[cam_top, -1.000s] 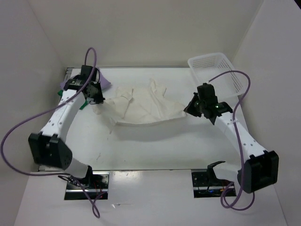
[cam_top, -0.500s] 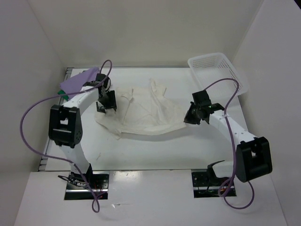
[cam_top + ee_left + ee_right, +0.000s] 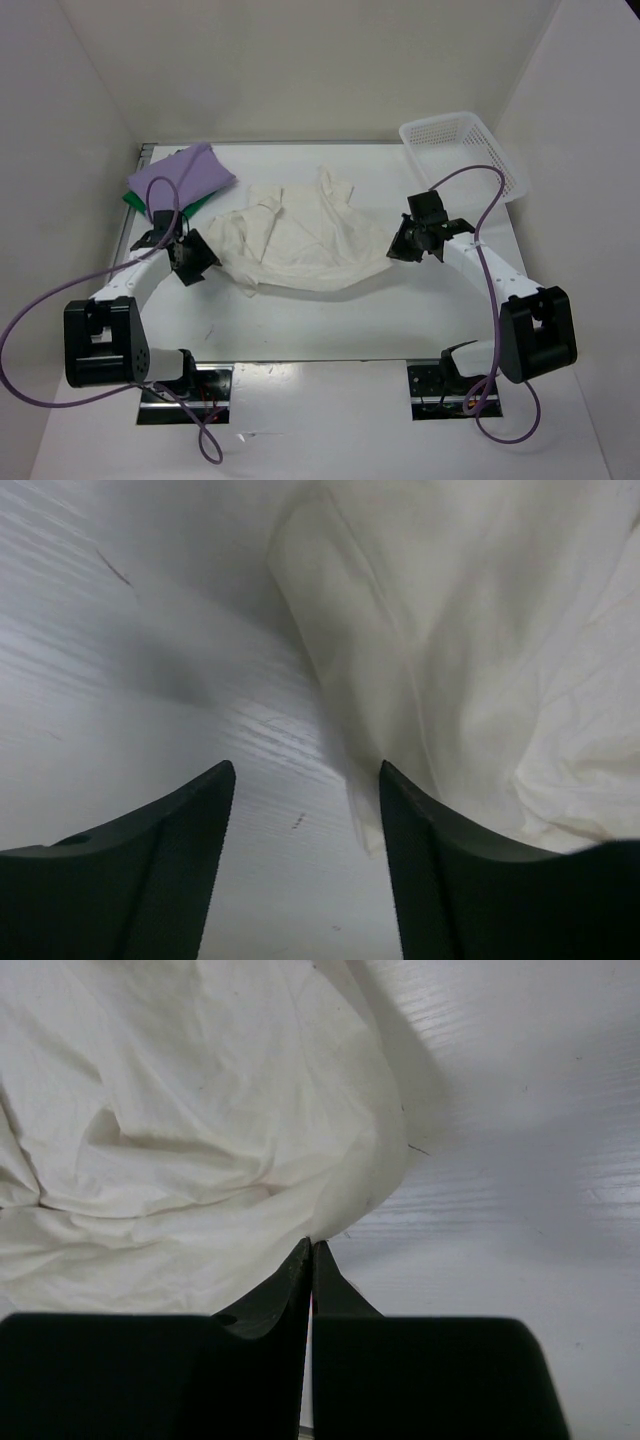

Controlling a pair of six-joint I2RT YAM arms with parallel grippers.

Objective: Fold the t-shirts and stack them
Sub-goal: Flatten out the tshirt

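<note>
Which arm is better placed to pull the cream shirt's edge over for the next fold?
Right. The right gripper is shut on the right edge of the cream shirt; the left gripper stands open beside it, holding nothing.

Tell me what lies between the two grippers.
The crumpled cream t-shirt fills the stretch between the open left gripper and the shut right gripper, which meets its edge. The top view shows this.

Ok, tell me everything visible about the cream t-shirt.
The cream t-shirt is soft off-white cloth, unfolded and rumpled into creases, lying spread across the middle of the table. Its right corner comes to a point pinched in the shut right end effector. The open left end effector sits just off its left edge, not touching it.
</note>
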